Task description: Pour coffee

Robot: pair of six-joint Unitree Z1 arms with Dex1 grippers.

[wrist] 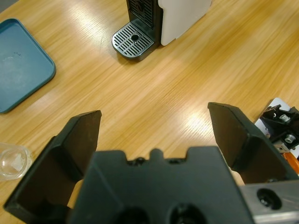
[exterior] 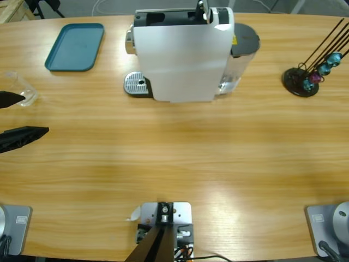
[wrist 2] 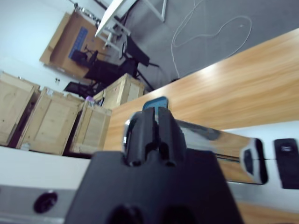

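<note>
Left gripper [wrist: 154, 128] nearest the lens, jaws spread wide over bare wooden table [wrist: 187, 93], gripping nothing. Clear glass cup [wrist: 13, 161] just outside one jaw, near the tip (upright, on the table). Beyond the jaw tips: coffee machine [wrist: 180, 16], its drip tray [wrist: 133, 41] bare. Teal tray [wrist: 21, 60] off past the cup-side jaw, well apart from the machine. Right gripper [wrist 2: 152, 126] pinched shut, nothing between the jaws, tips in the air, clear of the machine's top. Capsule rack [exterior: 308, 76] far from both grippers.

glass [exterior: 22, 94]: cut by left edge, part hidden | capsules [exterior: 322, 71]: too small to tell
</note>
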